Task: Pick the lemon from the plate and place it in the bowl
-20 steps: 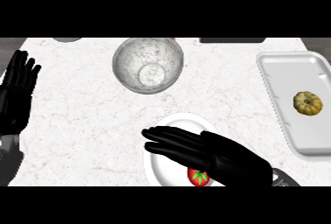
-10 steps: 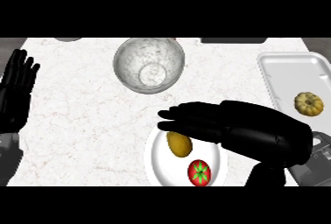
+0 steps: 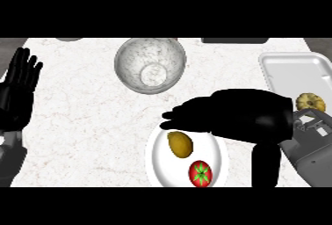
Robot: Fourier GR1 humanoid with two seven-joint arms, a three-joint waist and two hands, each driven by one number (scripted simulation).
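Observation:
A yellow-brown lemon (image 3: 181, 144) lies on the white plate (image 3: 157, 159) near the counter's front edge, with a red tomato (image 3: 201, 173) just below it on the same plate. My right hand (image 3: 240, 115) hovers over the plate's upper right part, fingers stretched out to the left and open, apart from the lemon, which lies just beneath the fingertips. The glass bowl (image 3: 150, 64) stands at the back, up and left of the plate, with nothing in it. My left hand (image 3: 18, 90) rests open at the left edge, fingers up.
A white tray (image 3: 295, 72) sits at the right edge and holds a yellowish round fruit (image 3: 311, 102), partly hidden by my right wrist. Dark objects show at the counter's back edge.
My right hand has lifted and drawn back to the right, uncovering the lemon on the plate. The left hand has stayed where it was.

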